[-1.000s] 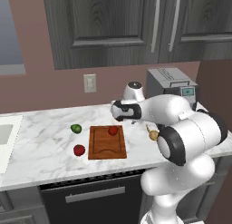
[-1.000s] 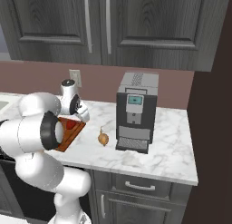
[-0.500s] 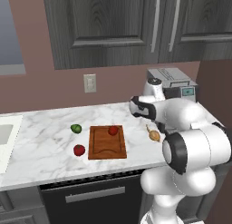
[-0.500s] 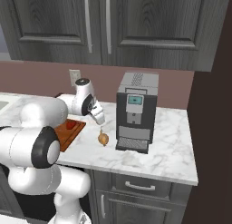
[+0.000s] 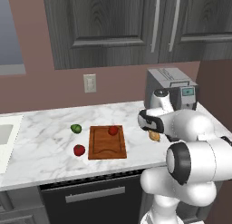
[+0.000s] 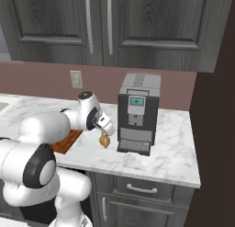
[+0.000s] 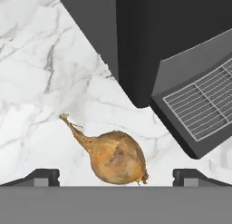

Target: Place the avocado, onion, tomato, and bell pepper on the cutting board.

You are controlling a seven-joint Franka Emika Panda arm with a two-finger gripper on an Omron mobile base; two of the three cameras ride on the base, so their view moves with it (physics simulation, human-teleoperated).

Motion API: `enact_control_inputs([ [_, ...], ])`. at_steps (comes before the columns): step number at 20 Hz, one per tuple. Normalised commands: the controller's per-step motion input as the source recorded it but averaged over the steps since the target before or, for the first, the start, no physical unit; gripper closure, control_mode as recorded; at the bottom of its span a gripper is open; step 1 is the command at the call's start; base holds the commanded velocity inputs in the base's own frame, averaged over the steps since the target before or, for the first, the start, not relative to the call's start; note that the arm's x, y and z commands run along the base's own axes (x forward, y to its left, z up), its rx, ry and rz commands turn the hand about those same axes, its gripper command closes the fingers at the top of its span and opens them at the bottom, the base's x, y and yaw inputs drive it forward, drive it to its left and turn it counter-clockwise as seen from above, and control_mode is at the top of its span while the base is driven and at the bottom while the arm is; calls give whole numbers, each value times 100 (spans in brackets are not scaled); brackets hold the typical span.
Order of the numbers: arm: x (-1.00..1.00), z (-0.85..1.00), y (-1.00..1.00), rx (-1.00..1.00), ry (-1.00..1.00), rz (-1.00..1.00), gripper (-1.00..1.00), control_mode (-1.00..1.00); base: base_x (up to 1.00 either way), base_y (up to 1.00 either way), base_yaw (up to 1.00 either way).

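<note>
Onion (image 7: 117, 157) lies on the marble counter (image 5: 45, 141), a tan bulb with its thin stalk pointing away toward the open stone, just beside the foot of the coffee machine (image 6: 137, 113). In the hand view the machine's dark body and its gridded drip tray (image 7: 201, 107) sit close to the bulb but do not touch it. The gripper (image 7: 116, 177) hangs right above the onion with its jaws spread wide; the two dark fingertips (image 7: 40, 177) stand well out to either side of the bulb, clear of it, so nothing is grasped. From the right base view the hand (image 6: 103, 125) points down just over the onion (image 6: 105, 140), which rests on the stone between the board (image 6: 64, 142) and the machine.

In the left base view the reddish-brown board (image 5: 107, 142) lies flat toward the counter's front edge, well to the left of the onion (image 5: 154, 136). One red item (image 5: 113, 130) sits on the board near its far right corner. A second red item (image 5: 79, 150) is on the counter just beside the board's left edge. The avocado (image 5: 76, 128) rests on the stone a little further back and left, apart from the board.
</note>
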Motion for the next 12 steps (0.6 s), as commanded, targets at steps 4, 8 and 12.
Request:
enact_control_inputs([
  [4,0,1,0,0,-2,0,-100,-100,0,0,0],
  [8,0,-15,-3,0,1,1,-100,-100,0,0,0],
  [12,-1,-18,-3,0,1,3,-100,-100,0,0,0],
])
